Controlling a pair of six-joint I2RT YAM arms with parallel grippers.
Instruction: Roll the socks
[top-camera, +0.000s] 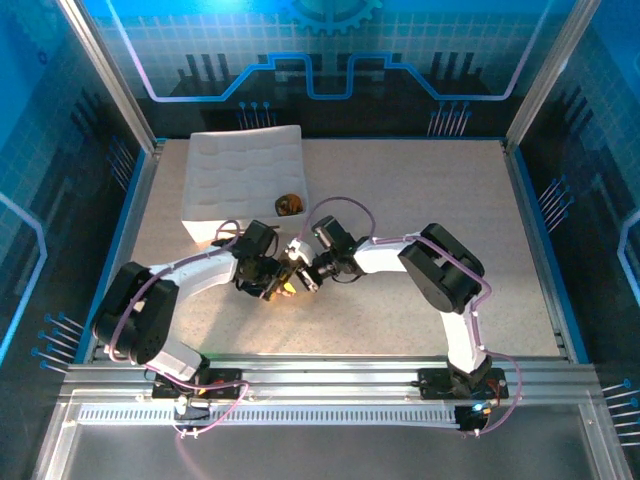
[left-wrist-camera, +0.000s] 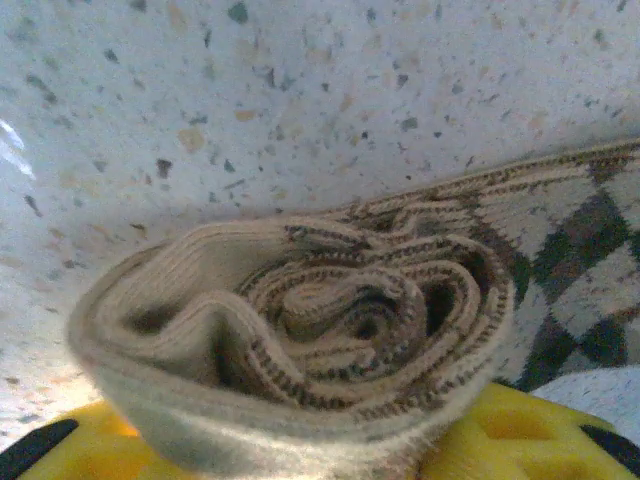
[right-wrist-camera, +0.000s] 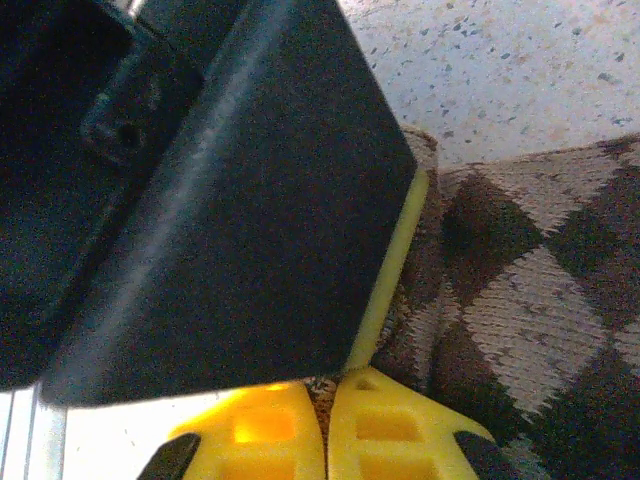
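In the upper left of the overhead frame sits the white quilted tray, with a small rolled bundle in its lower right corner, apparently the other sock. Below it, near the frame's middle, the left end effector has the rolled end of the argyle sock between its yellow pads. I cannot tell if they are pressing. The unrolled part lies flat on the tabletop, toward the right. The right end effector is nearly clenched, with a thin bit of knit between its pads. To do this well, I think the roll must be squeezed firmly before the right side lets go, or the spiral may loosen.
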